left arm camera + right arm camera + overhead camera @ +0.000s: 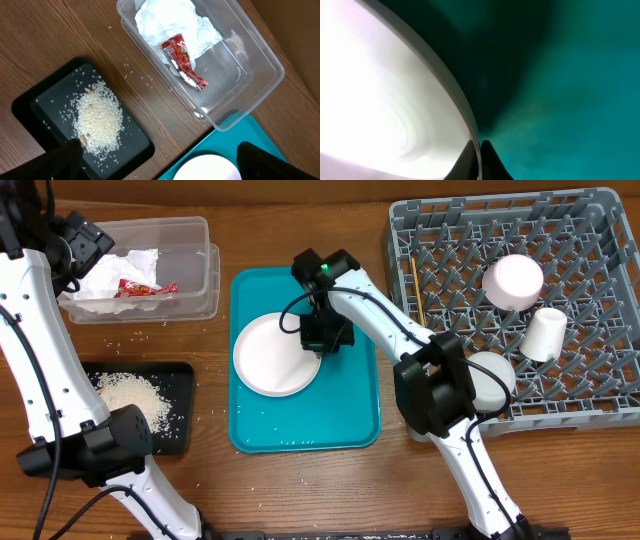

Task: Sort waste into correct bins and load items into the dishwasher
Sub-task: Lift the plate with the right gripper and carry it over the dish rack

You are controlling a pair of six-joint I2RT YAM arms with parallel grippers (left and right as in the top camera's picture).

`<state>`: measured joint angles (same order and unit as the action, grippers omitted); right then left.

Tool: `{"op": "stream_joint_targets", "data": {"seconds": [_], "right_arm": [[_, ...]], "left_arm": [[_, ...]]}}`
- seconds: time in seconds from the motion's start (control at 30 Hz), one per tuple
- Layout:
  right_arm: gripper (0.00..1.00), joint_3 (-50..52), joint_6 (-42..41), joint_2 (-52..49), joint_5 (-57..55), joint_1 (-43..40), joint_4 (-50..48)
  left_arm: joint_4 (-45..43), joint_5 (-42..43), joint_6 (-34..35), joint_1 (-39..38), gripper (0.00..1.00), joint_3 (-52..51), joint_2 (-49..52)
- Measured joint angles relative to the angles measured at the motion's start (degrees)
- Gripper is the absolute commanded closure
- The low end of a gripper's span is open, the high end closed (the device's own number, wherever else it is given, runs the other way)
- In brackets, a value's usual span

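Red wrapper (137, 288); whitish rice (128, 392); black tray (175, 432); teal tray (350, 420); pinkish-wht plate (268, 360); grey lattice rack (590, 390).

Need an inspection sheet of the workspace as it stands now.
Surface: wooden table, loose rice grains scattered at left.
Job's things: napkin and red wrapper in clear tub; rice pile on black tray; plate on teal tray; dish, cup, bowl, chopsticks in rack.
Clutter: few grains on teal tray.
Grippers: left gripper open, empty; right gripper pinching plate rim.
Cables: black cables along both arms, no snag seen.
Surroundings: nothing seen.
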<state>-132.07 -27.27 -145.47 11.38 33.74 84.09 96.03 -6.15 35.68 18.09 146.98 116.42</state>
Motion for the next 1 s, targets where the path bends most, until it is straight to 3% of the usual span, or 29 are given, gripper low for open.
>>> {"op": "stream_joint_targets", "data": {"seconds": [0.17,0.4,0.6,1.0], "right_arm": [[0.96,-11.2,-0.2,0.1,-6.6,-4.2,7.4],[0.96,-26.3,0.6,5.3,-20.6,-18.8,12.6],[0.96,-28.1,0.3,10.7,-36.2,-26.7,13.0],[0.96,-23.6,-3.6,10.7,-50.2,-26.3,9.1]], "left_arm": [[0.0,0.0,0.0,0.0,0.0,0.0,0.0],[0.0,0.0,0.0,0.0,0.0,0.0,0.0],[0.0,0.0,0.0,0.0,0.0,0.0,0.0],[0.0,0.0,0.0,0.0,0.0,0.0,0.0]]}}
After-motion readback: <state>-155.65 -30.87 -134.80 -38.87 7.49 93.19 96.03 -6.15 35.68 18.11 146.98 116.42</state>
